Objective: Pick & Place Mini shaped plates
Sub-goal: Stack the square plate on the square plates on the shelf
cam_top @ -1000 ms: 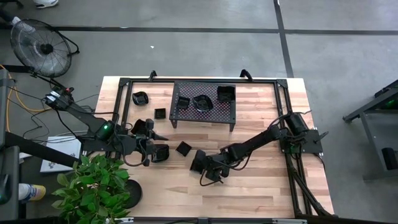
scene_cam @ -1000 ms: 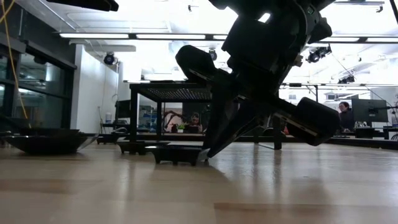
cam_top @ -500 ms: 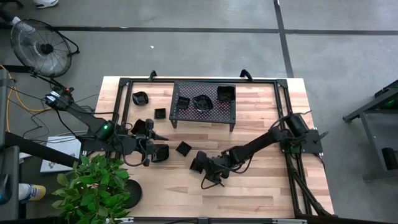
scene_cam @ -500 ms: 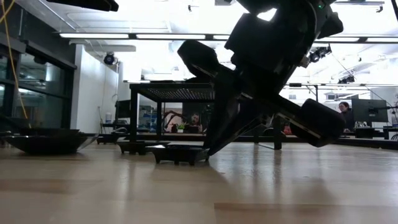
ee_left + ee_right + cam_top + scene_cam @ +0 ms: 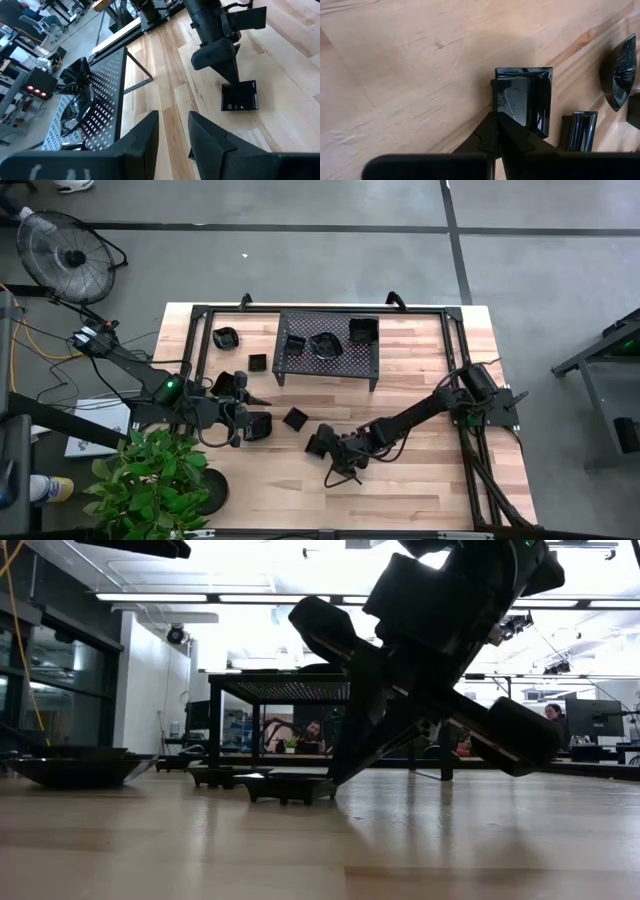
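Observation:
A small glossy black square plate [image 5: 522, 100] lies flat on the wooden table [image 5: 420, 470], left of centre [image 5: 296, 418]. My right gripper [image 5: 496, 116] reaches down to it at a slant from the right, shut at the plate's rim [image 5: 307, 427]. The left wrist view shows the same plate [image 5: 239, 96] from the other side. My left gripper [image 5: 174, 131] hovers open at the table's left [image 5: 250, 405], nothing between its fingers. More mini plates sit on the black mesh rack [image 5: 328, 345]. My right gripper has its fingertips closed on one side wall of the square plate [image 5: 496, 107], near a corner. One finger [image 5: 517, 132] lies over the plate's inside, the other [image 5: 477, 135] outside. The fingers slant down from the table's right. The plate rests flat on the table [image 5: 290, 787].
A round dish [image 5: 227, 337] and a small square one [image 5: 258, 362] lie left of the rack; two more dark pieces [image 5: 228, 385] [image 5: 258, 425] sit by my left arm. A wide dish [image 5: 75, 765] stands close to the low camera. A plant [image 5: 150, 480] borders the near-left corner.
My right hand has turned a little above the square plate, its body swinging slightly toward the table's near edge; the fingertips stay at the plate, which has kept its place on the table.

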`<state>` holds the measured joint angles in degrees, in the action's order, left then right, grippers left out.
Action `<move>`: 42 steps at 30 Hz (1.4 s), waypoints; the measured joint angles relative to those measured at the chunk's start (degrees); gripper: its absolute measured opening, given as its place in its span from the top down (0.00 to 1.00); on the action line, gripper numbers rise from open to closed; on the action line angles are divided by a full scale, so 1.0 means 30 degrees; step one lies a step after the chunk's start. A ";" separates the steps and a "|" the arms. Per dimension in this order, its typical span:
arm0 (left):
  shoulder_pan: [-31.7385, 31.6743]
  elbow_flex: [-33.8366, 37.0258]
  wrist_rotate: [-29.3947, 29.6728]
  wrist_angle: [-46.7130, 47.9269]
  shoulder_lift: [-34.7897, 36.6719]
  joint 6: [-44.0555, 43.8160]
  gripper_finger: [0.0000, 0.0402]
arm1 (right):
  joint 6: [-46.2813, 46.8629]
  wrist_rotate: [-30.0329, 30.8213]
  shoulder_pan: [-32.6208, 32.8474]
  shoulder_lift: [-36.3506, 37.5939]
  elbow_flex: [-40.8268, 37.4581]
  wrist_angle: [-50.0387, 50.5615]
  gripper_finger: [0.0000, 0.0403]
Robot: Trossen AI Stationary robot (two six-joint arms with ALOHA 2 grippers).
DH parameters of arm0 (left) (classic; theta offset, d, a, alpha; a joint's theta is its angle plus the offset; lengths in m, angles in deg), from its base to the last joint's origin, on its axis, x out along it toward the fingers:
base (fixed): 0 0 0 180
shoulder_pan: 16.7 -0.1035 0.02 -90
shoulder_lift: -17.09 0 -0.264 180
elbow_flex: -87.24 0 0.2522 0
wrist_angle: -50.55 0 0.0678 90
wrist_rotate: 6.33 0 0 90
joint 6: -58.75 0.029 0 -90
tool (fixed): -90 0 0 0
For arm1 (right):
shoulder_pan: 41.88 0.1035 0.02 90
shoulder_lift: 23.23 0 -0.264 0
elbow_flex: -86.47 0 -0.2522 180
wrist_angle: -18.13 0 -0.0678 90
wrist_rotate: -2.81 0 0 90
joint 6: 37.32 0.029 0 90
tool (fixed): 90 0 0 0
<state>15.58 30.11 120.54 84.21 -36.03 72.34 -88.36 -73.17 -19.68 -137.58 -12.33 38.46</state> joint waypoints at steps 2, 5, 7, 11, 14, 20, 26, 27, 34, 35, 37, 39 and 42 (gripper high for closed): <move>0.0003 0.0000 0.0000 0.0000 0.0000 -0.0065 0.75 | 0.0007 0.0007 0.0000 0.0004 0.0000 0.0000 0.99; 0.0001 0.0000 0.0000 0.0000 0.0000 -0.0077 0.75 | 0.0055 0.0082 0.0000 0.0005 0.0000 -0.0079 0.99; -0.0002 0.0000 0.0000 0.0000 0.0000 -0.0097 0.75 | 0.0328 0.0308 0.0000 0.0001 0.0000 -0.0153 1.00; 0.0004 0.0000 0.0000 0.0000 0.0000 -0.0131 0.75 | 0.0813 0.0340 0.0000 0.0088 0.0000 -0.0122 1.00; 0.0004 0.0000 0.0000 0.0007 0.0000 -0.0135 0.75 | 0.0941 0.0691 0.0065 0.0364 -0.0003 -0.0084 1.00; 0.0000 0.0000 0.0000 0.0127 -0.0007 -0.0215 0.75 | 0.0808 0.1587 0.0255 0.1258 0.0000 -0.0094 1.00; -0.0003 0.0000 -0.0031 0.0141 -0.0007 -0.0266 0.75 | 0.0337 0.2844 0.0445 0.2215 0.0000 0.0008 1.00; -0.0002 0.0000 -0.0071 0.0130 -0.0007 -0.0266 0.75 | 0.0209 0.3116 0.0496 0.2442 0.0000 0.0042 1.00; -0.0003 0.0000 -0.0052 0.0146 -0.0150 0.0844 0.75 | -0.0110 0.3285 0.0515 0.4172 0.0000 -0.0117 1.00; -0.0003 0.0000 -0.0059 0.0173 -0.0259 0.1454 0.75 | -0.0138 0.3280 0.0510 0.4405 0.0000 -0.0205 1.00; -0.0003 0.0000 -0.0094 0.0205 -0.0568 0.3090 0.75 | -0.0146 0.3265 0.0481 0.4815 0.0000 -0.0367 1.00; -0.0003 0.0000 -0.0104 0.0179 -0.1046 0.5231 0.75 | -0.0162 0.3281 0.0485 0.5117 0.0000 -0.0453 1.00; -0.0008 0.0000 -0.0617 0.0100 -0.1969 0.8653 0.75 | -0.0217 0.3185 0.0481 0.5456 0.0000 -0.0652 1.00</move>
<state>15.55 30.11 118.68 84.51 -41.94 98.30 -89.02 -63.61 -18.24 -121.21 -12.33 36.51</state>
